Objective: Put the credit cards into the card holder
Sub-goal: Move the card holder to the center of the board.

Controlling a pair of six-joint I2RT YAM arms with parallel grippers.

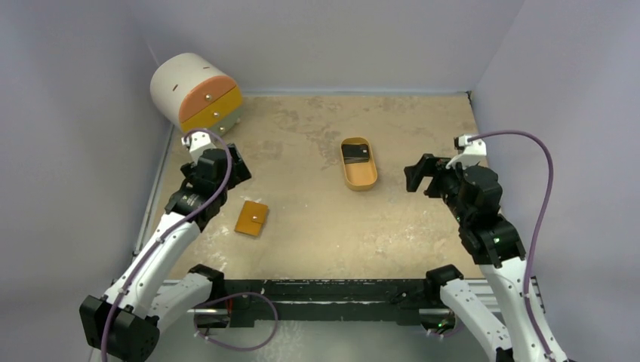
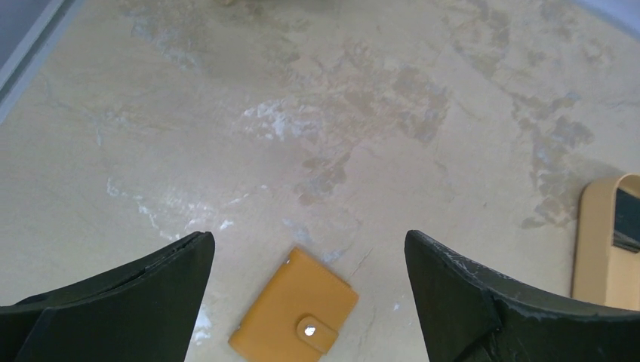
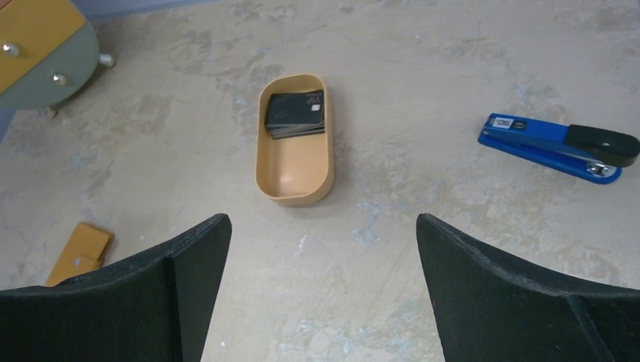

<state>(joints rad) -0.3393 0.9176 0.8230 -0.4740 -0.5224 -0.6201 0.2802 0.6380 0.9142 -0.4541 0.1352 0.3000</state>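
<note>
Cream-coloured and round, a small drawer cabinet (image 1: 195,94) stands upright in the far left corner of the table (image 1: 317,241), its coloured drawer fronts and little knobs turned toward the middle.

Just in front of it the left gripper (image 1: 235,163) hangs above the tabletop; its jaws are spread wide with nothing between them. In the left wrist view, the card holder (image 2: 296,311) shows on the table below the gap between its dark fingers (image 2: 151,294).

That orange-tan card holder lies flat and folded on the near left part of the table; its snap tab is fastened over the edge, with a small silver stud showing. It touches neither gripper and sits well apart from the tray.

The orange oval tray (image 1: 360,181) stands near the middle of the table, toward the far side. The credit cards (image 3: 295,113), dark with small light markings, lie in a loose stack at its far end; its near end is bare.

To the right of the tray the right gripper (image 1: 416,175) is held above the table, facing it; its jaws stand wide apart and hold nothing.

Farther right in the right wrist view, a blue-and-black stapler (image 3: 555,145) lies on the table, apart from the tray.
</note>
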